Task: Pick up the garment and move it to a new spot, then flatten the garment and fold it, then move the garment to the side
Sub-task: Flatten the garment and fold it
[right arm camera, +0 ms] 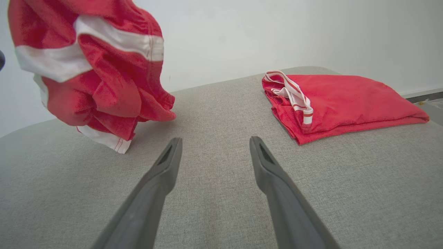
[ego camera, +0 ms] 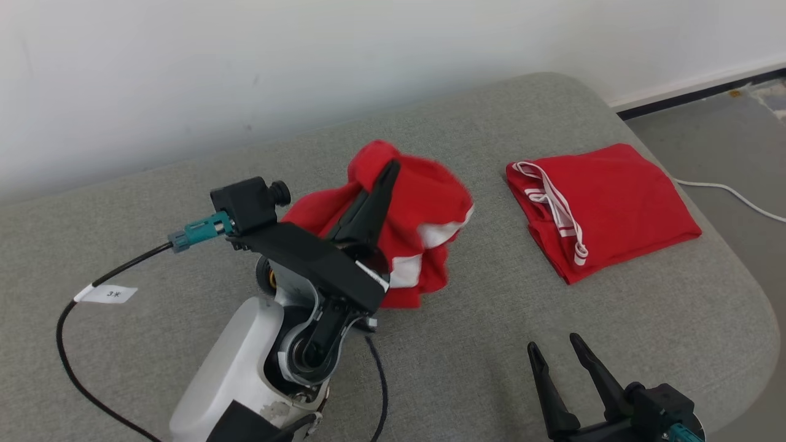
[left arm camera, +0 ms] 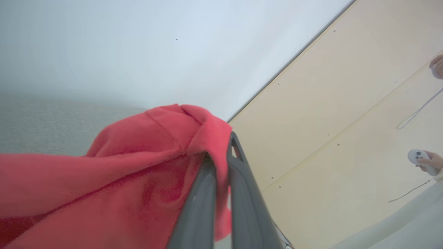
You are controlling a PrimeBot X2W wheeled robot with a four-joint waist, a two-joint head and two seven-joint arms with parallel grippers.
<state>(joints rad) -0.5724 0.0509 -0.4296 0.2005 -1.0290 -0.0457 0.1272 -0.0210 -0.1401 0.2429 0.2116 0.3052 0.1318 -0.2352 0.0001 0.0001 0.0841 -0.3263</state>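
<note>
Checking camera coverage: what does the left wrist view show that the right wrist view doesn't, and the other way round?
Left wrist view: the left claw shut on the lifted garment, a beige panel, a person's hand holding a controller. Right wrist view: the open right claw, a folded red garment. Both: the lifted garment, the grey cushion, the white wall.

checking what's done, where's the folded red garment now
In the head view the folded red garment lies flat on the grey cushion, right side, apart from the bunched garment in the left pincer.
</note>
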